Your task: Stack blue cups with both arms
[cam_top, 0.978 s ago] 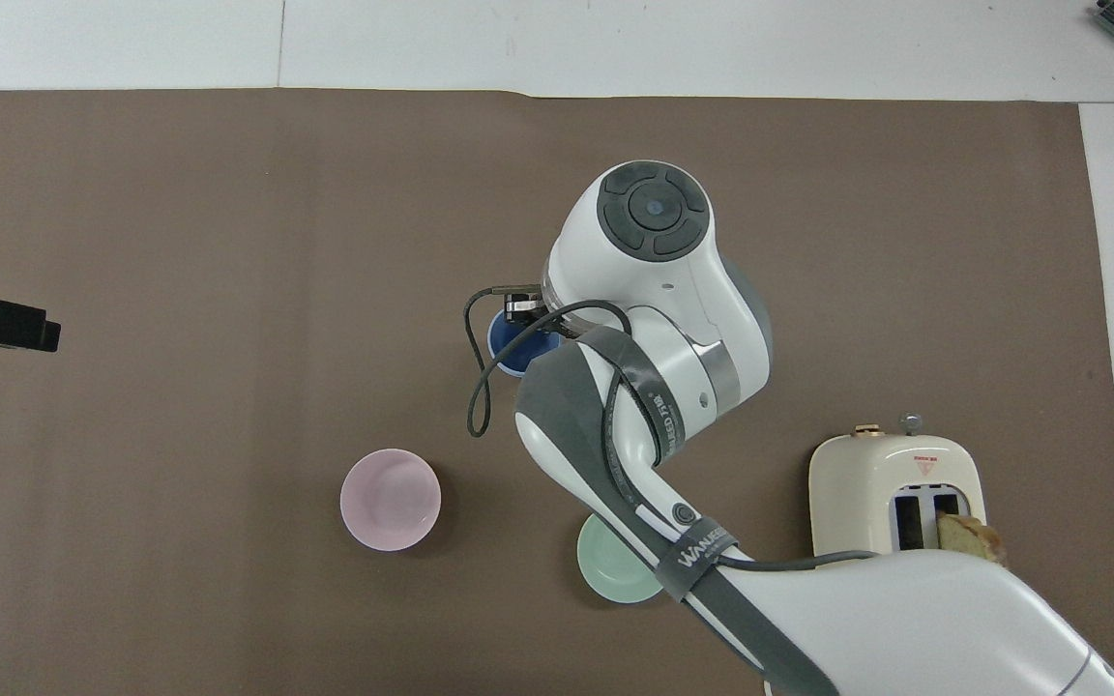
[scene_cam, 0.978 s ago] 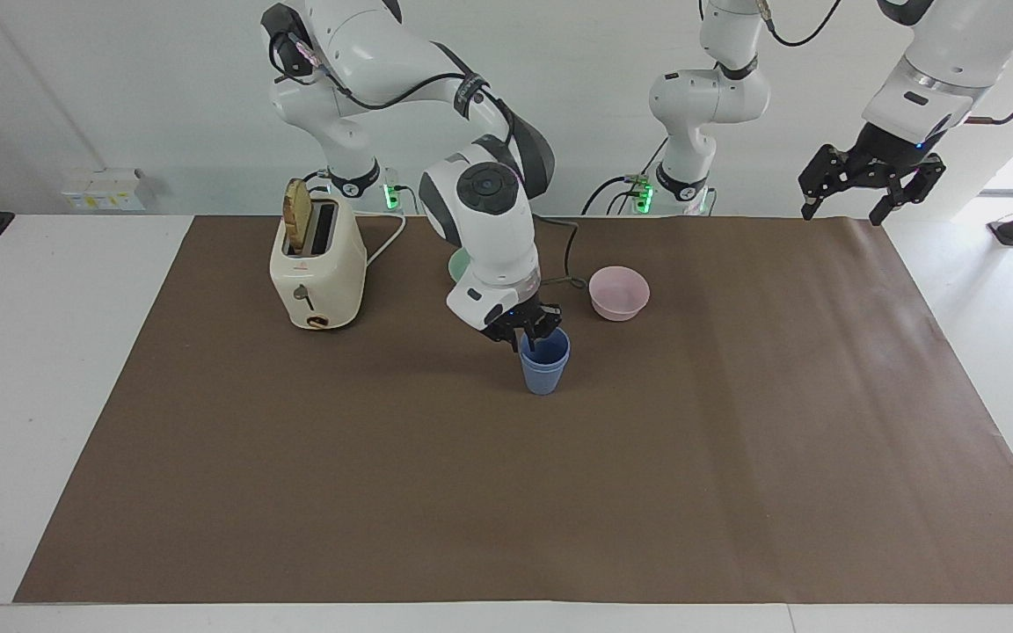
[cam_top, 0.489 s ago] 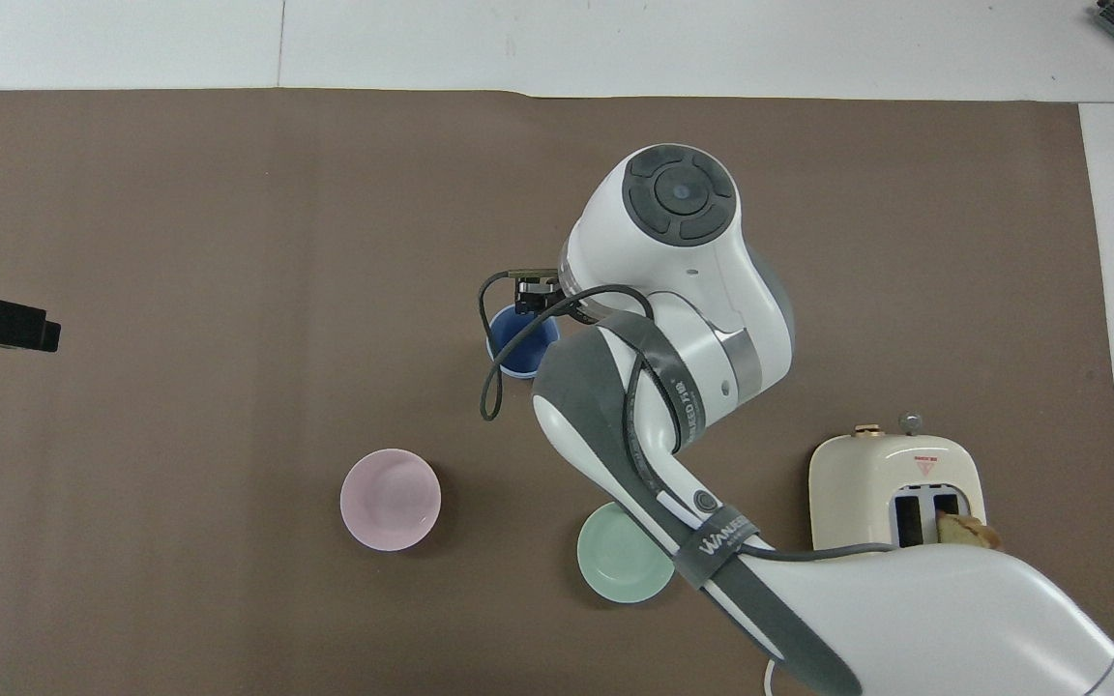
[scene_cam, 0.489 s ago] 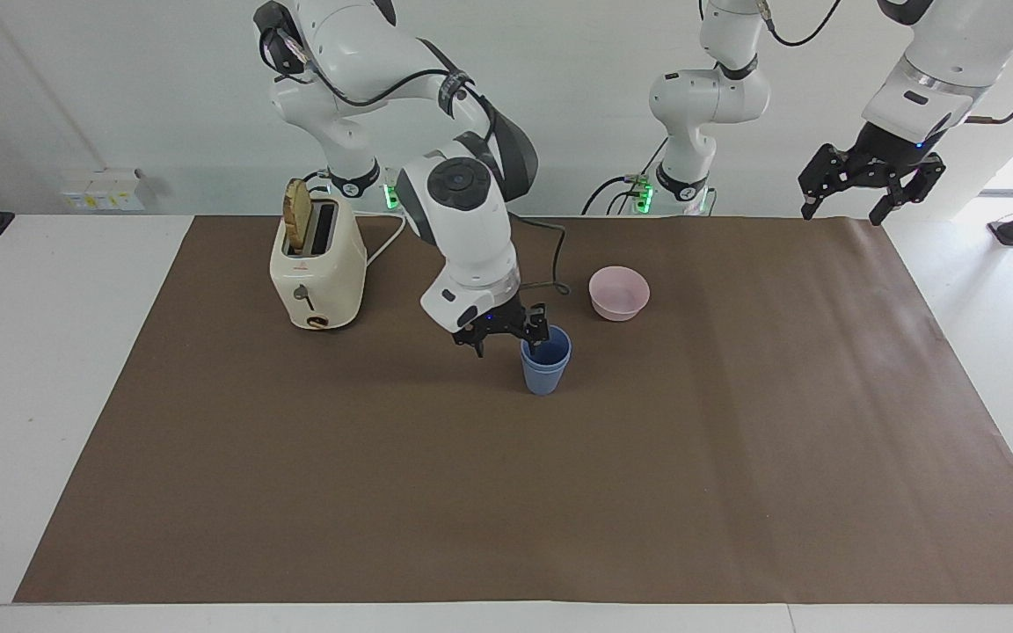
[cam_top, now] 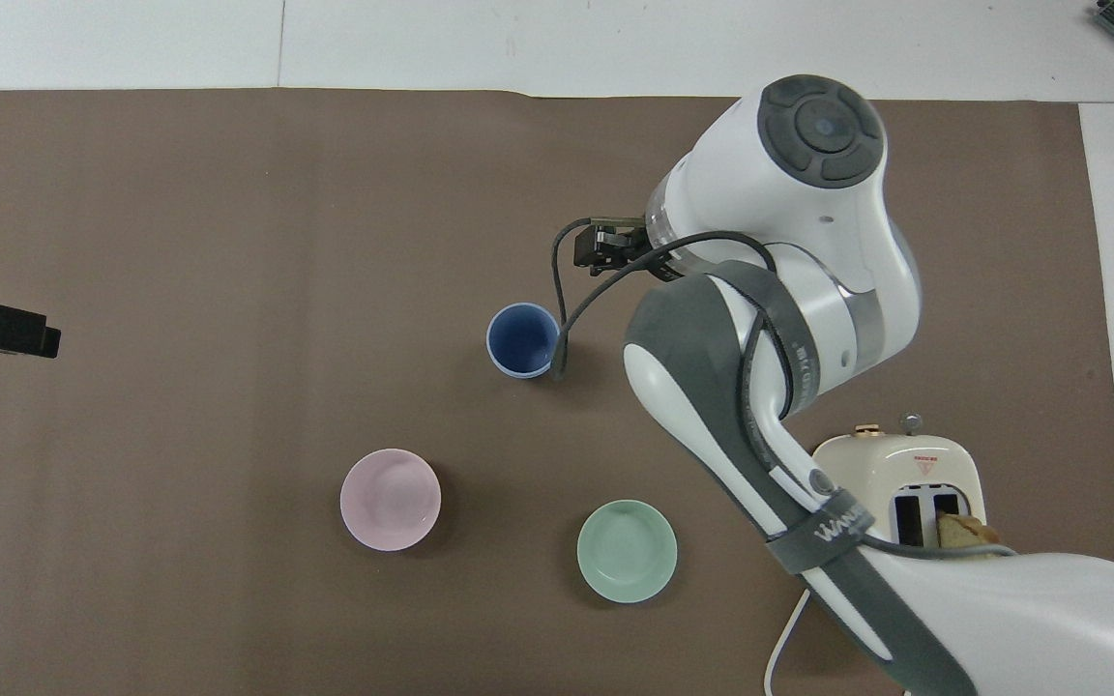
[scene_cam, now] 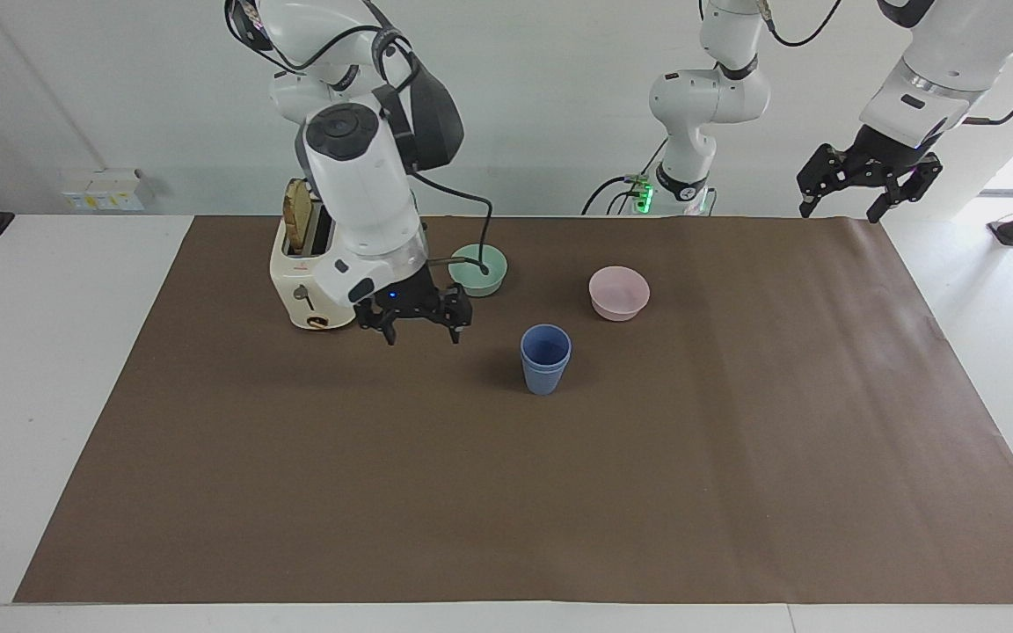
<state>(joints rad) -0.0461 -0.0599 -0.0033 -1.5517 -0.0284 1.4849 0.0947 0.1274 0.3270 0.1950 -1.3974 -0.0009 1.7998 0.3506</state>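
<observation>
The two small matte blue plastic tumblers [scene_cam: 545, 359] stand nested one inside the other, upright on the brown paper covering the tabletop [scene_cam: 735, 457], roughly at its middle. A double rim shows on the stack, so to my eye the stacking itself looks done.

The right arm's black two-finger hand [scene_cam: 419, 323] hangs with its fingers spread apart and nothing between them, over the brown paper between the stack and the cream toaster [scene_cam: 313, 281], clear of the cups. The left arm's hand [scene_cam: 865, 183] waits up in the air over its own end of the tabletop, fingers apart and empty as well.

The round pink bowl [scene_cam: 619, 292] and the round pale green bowl [scene_cam: 478, 269] sit nearer to the robots than the stack, untouched by either hand.

What seems left, if anything, is for the right arm to pull back to rest; nothing on the cups looks in need of correction, since they stand straight and seated.
</observation>
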